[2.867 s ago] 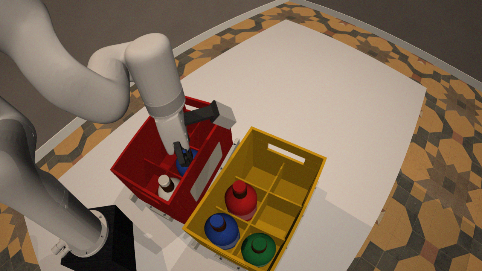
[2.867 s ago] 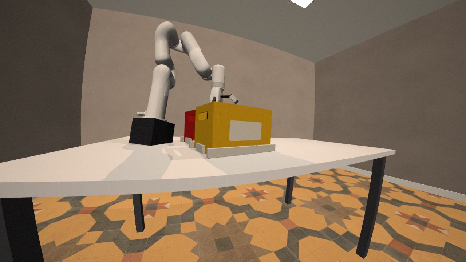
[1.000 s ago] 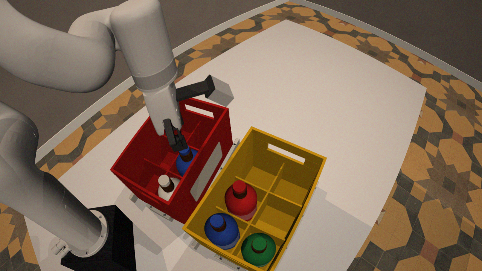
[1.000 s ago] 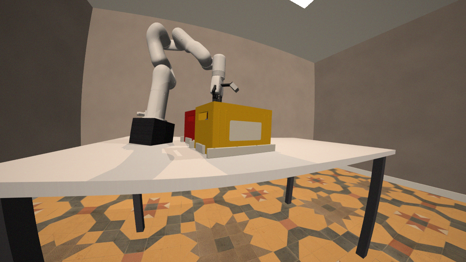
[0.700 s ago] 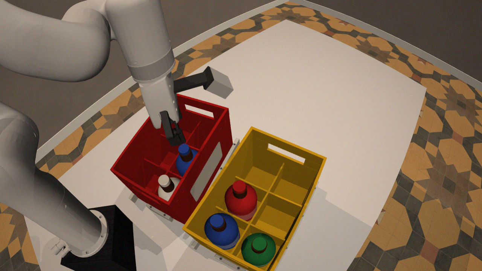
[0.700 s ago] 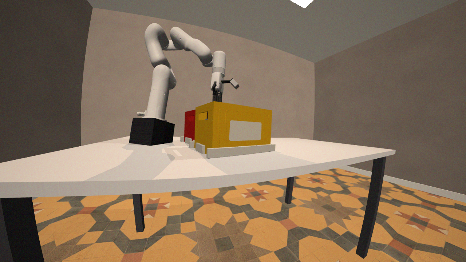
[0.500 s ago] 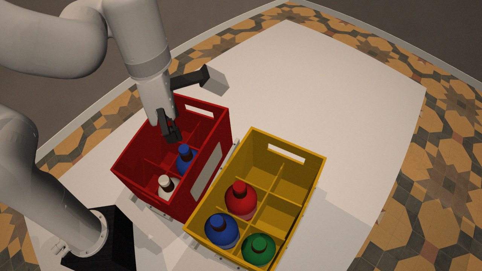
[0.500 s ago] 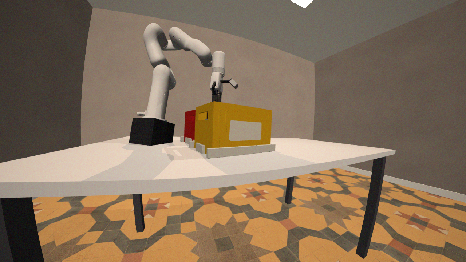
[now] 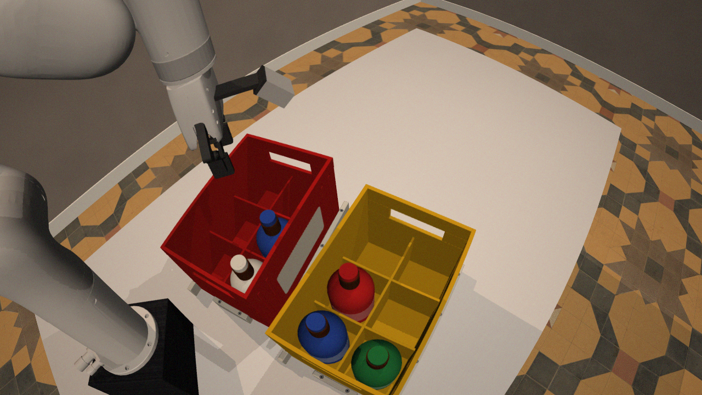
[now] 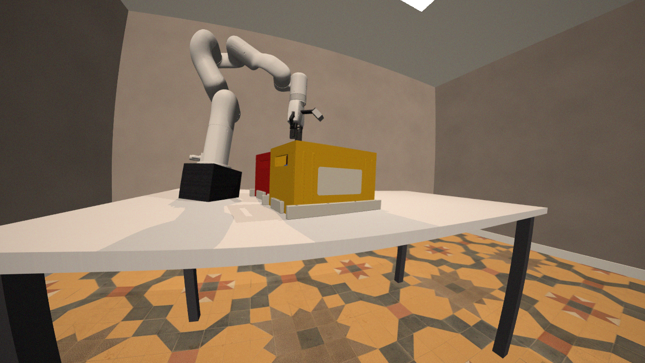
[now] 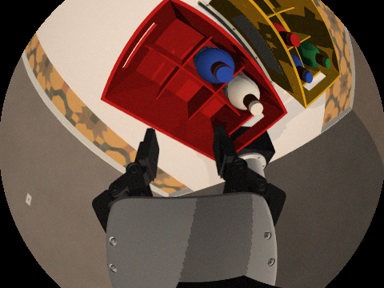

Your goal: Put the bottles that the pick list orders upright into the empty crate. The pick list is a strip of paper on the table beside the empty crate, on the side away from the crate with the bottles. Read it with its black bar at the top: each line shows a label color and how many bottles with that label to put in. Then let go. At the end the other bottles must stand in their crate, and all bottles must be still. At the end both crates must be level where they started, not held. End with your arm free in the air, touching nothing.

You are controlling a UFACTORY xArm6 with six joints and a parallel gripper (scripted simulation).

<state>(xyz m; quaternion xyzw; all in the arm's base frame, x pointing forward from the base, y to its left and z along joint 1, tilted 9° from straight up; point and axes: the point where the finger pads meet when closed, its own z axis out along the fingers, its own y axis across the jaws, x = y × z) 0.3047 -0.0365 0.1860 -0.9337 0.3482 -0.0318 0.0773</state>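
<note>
My gripper (image 9: 219, 164) (image 10: 295, 133) (image 11: 185, 137) is open and empty. It hangs above the far left corner of the red crate (image 9: 321, 184) (image 10: 261, 173) (image 11: 134, 86), clear of the bottles. In that crate a blue bottle (image 9: 269, 225) (image 11: 214, 64) and a white bottle (image 9: 243, 272) (image 11: 242, 92) stand upright in two cells next to each other. The yellow crate (image 9: 451, 250) (image 10: 297, 180) (image 11: 251, 0) beside it holds a red bottle (image 9: 349, 289), a blue bottle (image 9: 321, 333) and a green bottle (image 9: 377, 362), all upright. A pale paper strip (image 10: 245, 211) lies on the table; its marks are too small to read.
The arm's black base (image 9: 162, 343) (image 10: 209, 181) stands at the near left of the white table (image 9: 466, 122) (image 10: 135, 230). Both crates sit level between grey rails (image 10: 333, 208). The arm's links don't hide the table just left of the red crate in the top view.
</note>
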